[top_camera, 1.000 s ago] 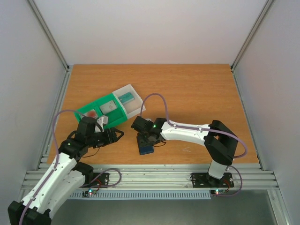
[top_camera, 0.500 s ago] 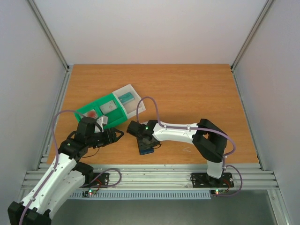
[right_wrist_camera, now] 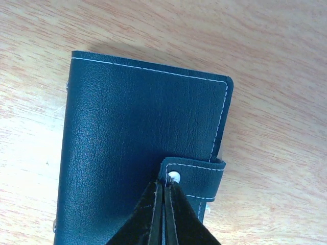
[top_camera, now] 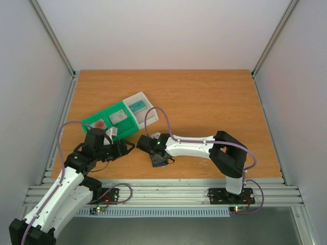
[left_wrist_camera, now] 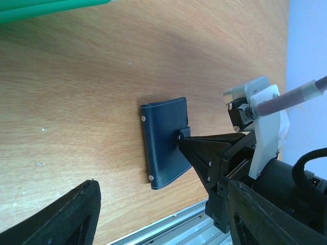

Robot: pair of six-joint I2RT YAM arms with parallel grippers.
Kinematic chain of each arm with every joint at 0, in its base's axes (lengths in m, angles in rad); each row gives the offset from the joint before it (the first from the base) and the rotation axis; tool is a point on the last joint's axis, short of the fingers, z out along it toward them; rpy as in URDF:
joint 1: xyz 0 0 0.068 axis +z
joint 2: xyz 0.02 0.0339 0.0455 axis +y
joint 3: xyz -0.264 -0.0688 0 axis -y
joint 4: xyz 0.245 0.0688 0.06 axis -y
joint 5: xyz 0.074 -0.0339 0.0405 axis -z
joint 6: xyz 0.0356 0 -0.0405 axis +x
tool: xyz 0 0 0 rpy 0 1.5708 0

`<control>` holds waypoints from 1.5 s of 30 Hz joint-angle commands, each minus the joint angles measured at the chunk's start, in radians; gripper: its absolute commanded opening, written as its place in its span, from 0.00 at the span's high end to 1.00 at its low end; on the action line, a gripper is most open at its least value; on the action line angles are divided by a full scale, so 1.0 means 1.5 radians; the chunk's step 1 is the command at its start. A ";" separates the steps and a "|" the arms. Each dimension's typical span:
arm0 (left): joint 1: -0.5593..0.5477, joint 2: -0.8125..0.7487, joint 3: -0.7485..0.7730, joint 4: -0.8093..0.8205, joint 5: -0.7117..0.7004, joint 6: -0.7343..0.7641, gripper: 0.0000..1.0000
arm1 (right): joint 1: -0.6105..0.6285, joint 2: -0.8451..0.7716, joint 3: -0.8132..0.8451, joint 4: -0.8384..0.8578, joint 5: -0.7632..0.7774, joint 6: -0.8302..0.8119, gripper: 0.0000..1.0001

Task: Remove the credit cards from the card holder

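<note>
The card holder (right_wrist_camera: 138,143) is a dark navy wallet lying folded shut and flat on the table near the front edge; it also shows in the left wrist view (left_wrist_camera: 163,148) and, partly under my right gripper, in the top view (top_camera: 160,161). My right gripper (right_wrist_camera: 163,185) (top_camera: 155,151) is shut, its tips touching the edge of the tab clasp (right_wrist_camera: 196,178) beside the snap. My left gripper (top_camera: 129,148) is open and empty, left of the wallet. A teal credit card (top_camera: 136,106) and a pale grey card (top_camera: 118,116) lie in the tray.
The green-and-white compartment tray (top_camera: 144,118) stands behind and left of the wallet, with a reddish item (top_camera: 99,124) in its left compartment. The table's front metal rail (top_camera: 163,191) runs close below the wallet. The right arm's cable loops above the tray's right end.
My right gripper has moved left and down onto the wallet, its tips now at the tab clasp. The left arm has barely moved.
</note>
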 commanded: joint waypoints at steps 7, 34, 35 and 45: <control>-0.004 0.044 -0.006 0.077 0.040 -0.012 0.33 | 0.005 -0.083 -0.084 0.100 0.006 -0.036 0.99; -0.005 0.118 -0.106 0.427 0.164 -0.186 0.48 | 0.005 -0.305 -0.192 0.320 -0.119 0.030 0.99; -0.005 0.122 -0.105 0.427 0.164 -0.186 0.49 | 0.005 -0.304 -0.194 0.323 -0.122 0.032 0.99; -0.006 0.146 -0.104 0.416 0.168 -0.167 0.99 | 0.005 -0.321 -0.214 0.337 -0.121 0.049 0.99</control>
